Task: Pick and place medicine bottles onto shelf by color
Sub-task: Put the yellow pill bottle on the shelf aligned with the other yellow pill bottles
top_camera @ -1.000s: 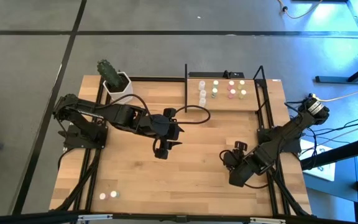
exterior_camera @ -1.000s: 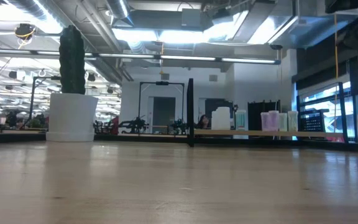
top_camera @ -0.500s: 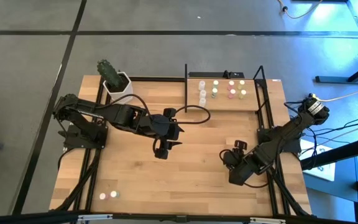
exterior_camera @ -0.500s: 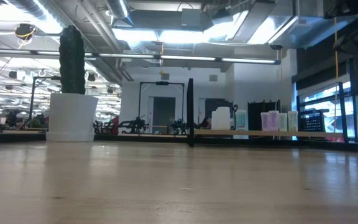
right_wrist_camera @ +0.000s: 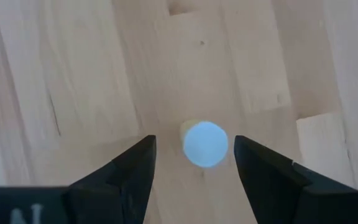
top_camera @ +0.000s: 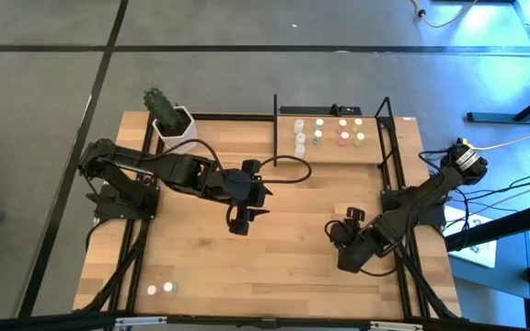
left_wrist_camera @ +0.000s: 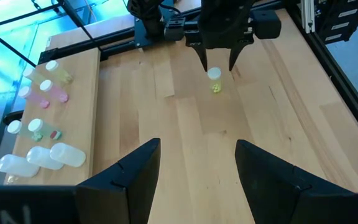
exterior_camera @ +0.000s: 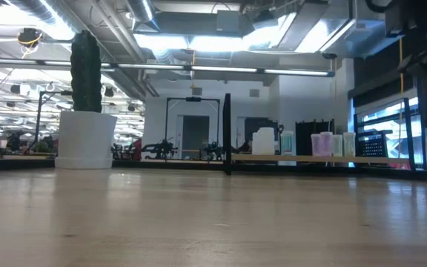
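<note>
— Anything changed from a moment before?
— Barely. The right gripper [right_wrist_camera: 191,165] edged lower, fingers wide, straddling a yellowish bottle [right_wrist_camera: 204,144] on the table [top_camera: 283,267]. The left gripper [left_wrist_camera: 194,165] stayed open mid-table.

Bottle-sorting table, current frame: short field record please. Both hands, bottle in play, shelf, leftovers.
right hand: open, poised directly above a bottle, fingers either side, not gripping
target bottle: upright on the tabletop, yellowish body, white cap
left hand: open, empty, over mid-table
shelf: at the far edge, already holds bottles: white, green, pink, yellowish
leftover bottles: two near the front left corner
plant pot: far left corner
</note>
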Robot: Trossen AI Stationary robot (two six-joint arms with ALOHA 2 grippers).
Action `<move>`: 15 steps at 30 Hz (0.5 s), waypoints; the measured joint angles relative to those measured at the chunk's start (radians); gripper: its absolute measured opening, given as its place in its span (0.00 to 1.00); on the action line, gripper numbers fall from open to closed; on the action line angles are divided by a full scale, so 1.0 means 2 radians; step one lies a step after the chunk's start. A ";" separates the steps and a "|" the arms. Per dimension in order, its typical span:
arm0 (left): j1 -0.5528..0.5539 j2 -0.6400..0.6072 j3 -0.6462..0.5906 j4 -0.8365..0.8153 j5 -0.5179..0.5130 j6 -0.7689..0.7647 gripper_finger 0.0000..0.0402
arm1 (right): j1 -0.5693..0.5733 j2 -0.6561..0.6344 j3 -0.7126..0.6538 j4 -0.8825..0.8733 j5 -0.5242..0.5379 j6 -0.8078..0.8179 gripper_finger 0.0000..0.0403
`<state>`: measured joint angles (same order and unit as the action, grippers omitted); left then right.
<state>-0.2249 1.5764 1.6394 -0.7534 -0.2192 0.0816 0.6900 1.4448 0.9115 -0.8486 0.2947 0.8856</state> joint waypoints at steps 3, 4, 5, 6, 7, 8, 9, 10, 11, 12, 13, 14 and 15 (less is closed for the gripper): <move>0.000 0.000 0.000 0.000 0.000 0.000 0.50 | -0.004 0.000 0.000 0.000 0.005 0.000 0.55; 0.000 0.000 0.000 0.000 0.000 0.000 0.50 | -0.005 0.000 0.000 0.000 0.006 -0.002 0.55; 0.000 0.000 0.000 0.000 0.000 0.000 0.50 | -0.006 0.000 0.000 0.000 0.007 -0.003 0.55; 0.000 0.000 0.000 0.000 0.000 0.000 0.50 | -0.007 0.000 0.000 -0.001 0.007 -0.005 0.55; 0.000 0.000 0.000 0.000 0.000 0.000 0.50 | -0.009 0.000 0.000 -0.001 0.008 -0.009 0.55; 0.000 0.000 0.000 0.000 0.000 0.000 0.50 | -0.009 0.000 0.000 -0.001 0.010 -0.011 0.55; 0.000 0.000 0.000 0.000 0.000 0.000 0.50 | -0.010 0.000 0.000 -0.001 0.009 -0.013 0.55; 0.000 0.000 0.000 0.000 0.000 0.000 0.50 | -0.010 0.000 -0.001 0.000 0.009 -0.013 0.55; 0.000 0.000 0.000 0.000 0.000 0.000 0.50 | -0.010 0.000 -0.003 0.000 0.010 -0.013 0.55; 0.000 0.000 0.000 0.000 0.000 0.000 0.50 | -0.010 0.000 -0.006 0.002 0.009 -0.011 0.55; 0.000 0.000 0.000 0.000 0.000 0.000 0.50 | -0.010 0.000 -0.011 0.003 0.009 -0.007 0.55; 0.000 0.000 0.000 0.000 0.000 0.000 0.50 | -0.010 0.000 -0.016 0.006 0.009 -0.002 0.55; 0.000 0.000 0.000 0.000 0.000 0.000 0.50 | -0.010 0.000 -0.020 0.010 0.009 -0.001 0.55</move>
<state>-0.2249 1.5768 1.6394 -0.7536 -0.2195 0.0818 0.6704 1.4448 0.8711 -0.8285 0.3133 0.8831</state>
